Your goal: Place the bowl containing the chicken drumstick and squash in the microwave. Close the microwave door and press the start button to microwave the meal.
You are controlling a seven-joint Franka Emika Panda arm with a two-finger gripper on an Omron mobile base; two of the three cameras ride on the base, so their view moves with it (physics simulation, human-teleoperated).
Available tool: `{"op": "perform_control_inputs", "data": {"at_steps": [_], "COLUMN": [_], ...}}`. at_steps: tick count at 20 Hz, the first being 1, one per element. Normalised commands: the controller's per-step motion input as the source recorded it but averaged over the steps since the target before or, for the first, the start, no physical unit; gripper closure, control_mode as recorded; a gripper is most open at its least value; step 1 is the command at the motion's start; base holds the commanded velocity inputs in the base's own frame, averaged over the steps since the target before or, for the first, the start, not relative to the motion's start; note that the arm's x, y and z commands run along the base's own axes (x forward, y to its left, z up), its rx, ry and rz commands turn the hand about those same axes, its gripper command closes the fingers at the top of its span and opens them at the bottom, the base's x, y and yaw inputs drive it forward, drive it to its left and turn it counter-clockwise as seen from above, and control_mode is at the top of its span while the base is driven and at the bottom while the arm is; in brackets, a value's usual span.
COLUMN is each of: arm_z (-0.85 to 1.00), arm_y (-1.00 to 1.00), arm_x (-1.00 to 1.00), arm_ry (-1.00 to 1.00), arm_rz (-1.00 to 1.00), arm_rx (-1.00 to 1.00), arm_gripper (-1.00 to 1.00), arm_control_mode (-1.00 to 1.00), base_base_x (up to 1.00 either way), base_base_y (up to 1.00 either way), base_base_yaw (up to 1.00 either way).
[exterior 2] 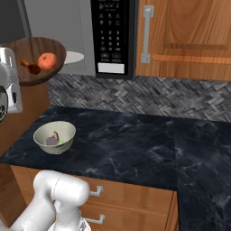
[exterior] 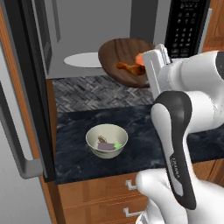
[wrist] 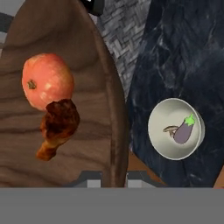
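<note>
- The gripper (wrist: pixel 114 178) is pinched narrowly on the near rim of the wooden bowl (wrist: pixel 65 57), a finger on each side of the edge, holding it aloft well above the counter (exterior 2: pixel 135 140).
- The squash (wrist: pixel 47 80) and chicken drumstick (wrist: pixel 57 127) lie touching inside it.
- In the left base view the bowl hangs just in front of the open microwave (exterior: pixel 109 26), partly over the turntable plate (exterior: pixel 81 59).
- Held by one edge, I'd worry it tips; the round squash could roll out, or the rim knock the cavity floor.
- The hand view shows the grip; the right base view shows the keypad (exterior 2: pixel 113 31); the left shows the microwave door (exterior: pixel 24 109) swung open.
- The cream bowl (exterior: pixel 106 140) sits on the counter below.
</note>
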Motion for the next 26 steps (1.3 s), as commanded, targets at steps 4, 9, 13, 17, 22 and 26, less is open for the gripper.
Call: {"op": "perform_control_inputs", "data": {"at_steps": [4, 9, 13, 17, 22, 26], "arm_z": [0.44, 0.37, 0.06, 0.0, -0.12, -0.3], "arm_y": [0.12, 0.07, 0.02, -0.1, -0.18, -0.06], "arm_x": [0.2, 0.27, 0.41, 0.38, 0.34, 0.4], "arm_ry": [0.0, 0.0, 0.01, 0.0, 0.0, 0.0], "arm_rz": [-0.04, -0.01, 0.0, -0.02, -0.04, -0.04], "arm_rx": [-0.06, -0.06, -0.04, 0.0, 0.0, 0.0], "arm_gripper": [1.0, 1.0, 1.0, 1.0, 1.0, 1.0], "arm_control_mode": [-1.0, -1.0, -1.0, -1.0, -1.0, -1.0], "base_base_x": [0.0, 0.0, 0.0, 0.0, 0.0, 0.0], "base_base_y": [0.0, 0.0, 0.0, 0.0, 0.0, 0.0], "base_base_yaw": [0.0, 0.0, 0.0, 0.0, 0.0, 0.0]}}
